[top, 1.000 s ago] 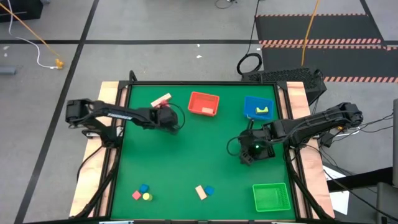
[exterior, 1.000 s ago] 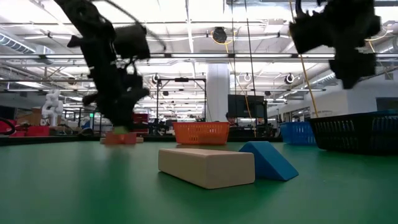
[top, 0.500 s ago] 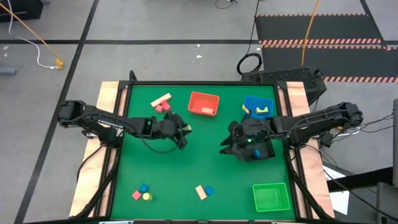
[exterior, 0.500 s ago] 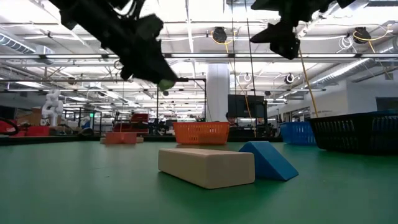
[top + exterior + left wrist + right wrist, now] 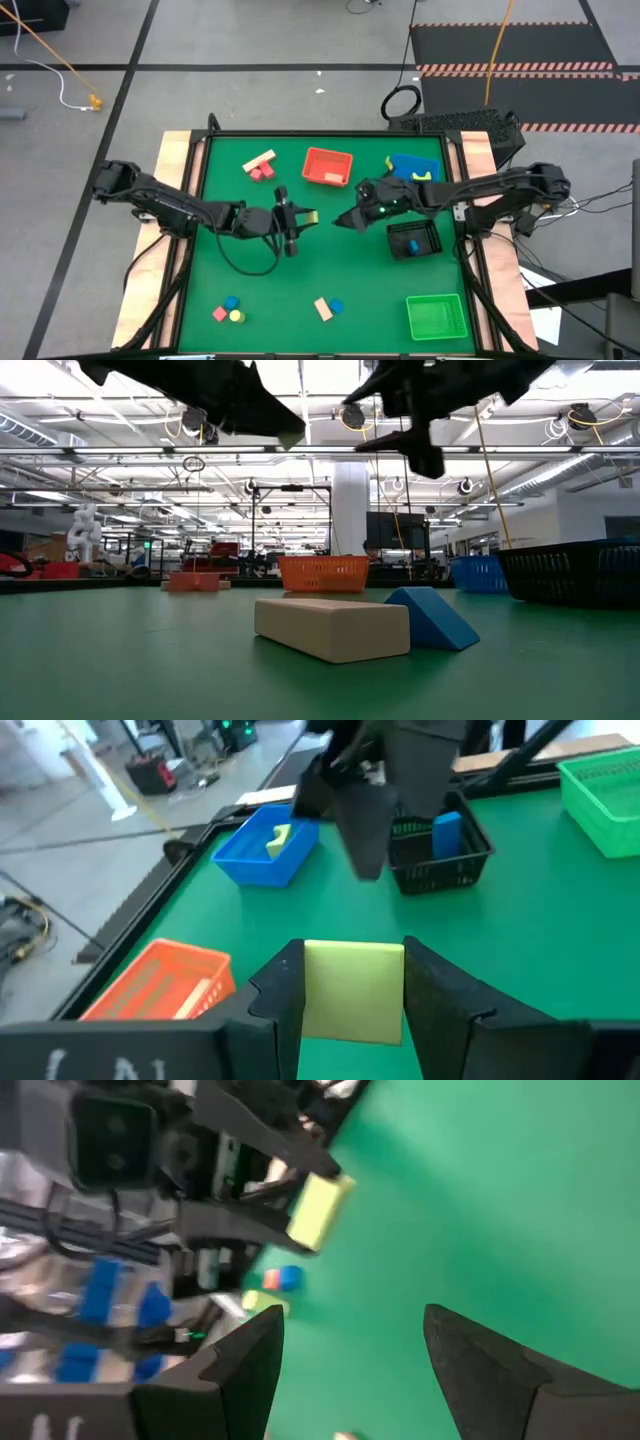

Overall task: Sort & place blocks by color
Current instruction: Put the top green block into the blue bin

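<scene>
Left gripper [image 5: 352, 995] fingers clamped on a yellow-green block [image 5: 352, 990], flat faces squeezed between both pads; the left wrist view shows this clearly, while the high view only shows a pale speck at the fingertip [image 5: 308, 216] near table centre. Right gripper [image 5: 345, 1355] fingers spread wide, nothing between them; in the high view it [image 5: 343, 220] sits just right of the left gripper, tips facing each other, close but apart. Right wrist view looks straight at the left arm holding that same block [image 5: 318, 1210], plus the small cluster of blocks [image 5: 275, 1285] far behind it, blurred. High view gives the layout the wrist views miss: pink and wood blocks [image 5: 260, 165] at the back left, red tray [image 5: 328, 167] at back centre, blue tray [image 5: 415, 171] at back right with a yellow-green piece inside [image 5: 423, 177], black basket [image 5: 412, 238] on the right holding a blue block [image 5: 411, 243], green tray [image 5: 437, 317] at the front right, red/blue/yellow cluster [image 5: 229, 309] at the front left, wood bar [image 5: 322, 309] touching a blue wedge [image 5: 336, 306] at front centre. Low view shows the wood bar [image 5: 332, 627] lying flat with the blue wedge [image 5: 432, 618] against its end, both arms overhead, well above the table [image 5: 120, 660]. Left wrist view shows the blue block [image 5: 447, 832] standing upright in the black basket [image 5: 440, 855].
</scene>
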Available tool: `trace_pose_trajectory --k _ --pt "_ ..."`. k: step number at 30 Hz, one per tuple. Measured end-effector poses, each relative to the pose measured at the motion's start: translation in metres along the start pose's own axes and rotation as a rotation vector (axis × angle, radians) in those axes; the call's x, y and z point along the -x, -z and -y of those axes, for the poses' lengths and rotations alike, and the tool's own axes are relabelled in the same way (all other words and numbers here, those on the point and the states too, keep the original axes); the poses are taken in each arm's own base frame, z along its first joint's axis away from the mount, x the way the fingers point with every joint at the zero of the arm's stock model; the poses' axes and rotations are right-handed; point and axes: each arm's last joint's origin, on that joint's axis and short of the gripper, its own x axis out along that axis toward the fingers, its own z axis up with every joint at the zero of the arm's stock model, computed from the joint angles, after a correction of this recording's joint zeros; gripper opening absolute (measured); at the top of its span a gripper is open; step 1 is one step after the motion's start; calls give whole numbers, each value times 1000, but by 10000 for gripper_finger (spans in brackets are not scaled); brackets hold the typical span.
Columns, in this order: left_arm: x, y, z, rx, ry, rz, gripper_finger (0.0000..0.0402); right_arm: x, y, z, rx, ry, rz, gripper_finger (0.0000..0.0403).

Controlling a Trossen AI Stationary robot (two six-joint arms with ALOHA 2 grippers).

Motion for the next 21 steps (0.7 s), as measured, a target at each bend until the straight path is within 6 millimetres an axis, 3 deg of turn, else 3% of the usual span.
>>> trace_pose_trajectory --k 10,21 --pt "-2 2 3 -15 6 -1 131 -38 -10 9 29 -180 87 234" --pt "-11 5 3 -87 -50 11 131 -47 -16 23 7 -103 164 232"
